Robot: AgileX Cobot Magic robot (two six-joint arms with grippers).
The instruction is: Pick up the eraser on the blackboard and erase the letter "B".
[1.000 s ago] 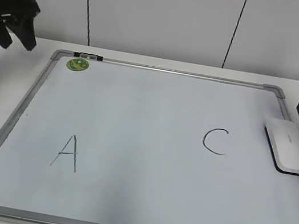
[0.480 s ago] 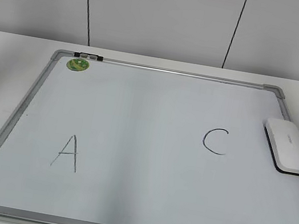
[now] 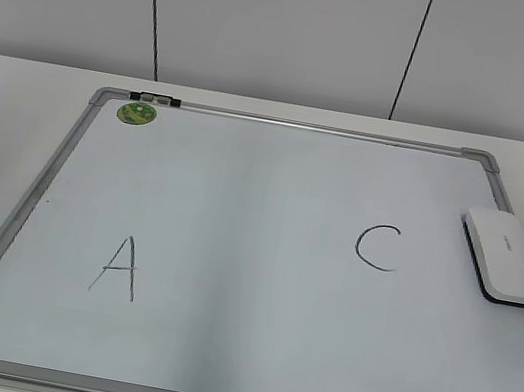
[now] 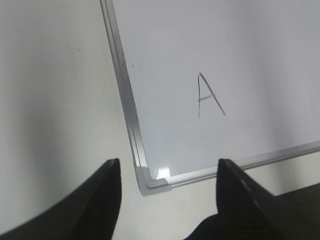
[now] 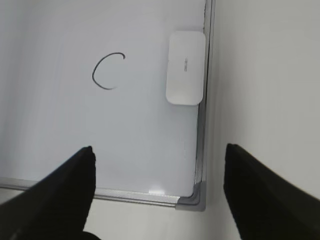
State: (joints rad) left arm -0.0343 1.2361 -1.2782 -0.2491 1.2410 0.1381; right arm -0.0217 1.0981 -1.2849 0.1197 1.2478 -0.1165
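Observation:
The white eraser lies on the whiteboard at its right edge, and it also shows in the right wrist view. No letter "B" shows on the board; only an "A" and a "C" are drawn. Both arms are out of the exterior view. My left gripper is open and empty, high above the board's near left corner. My right gripper is open and empty, high above the board's near right corner.
A small green round magnet sits at the board's far left corner next to a dark clip on the frame. The board lies on a white table with a grey panelled wall behind.
Both arms have lifted up and out of the exterior view. The eraser and the board have not moved.

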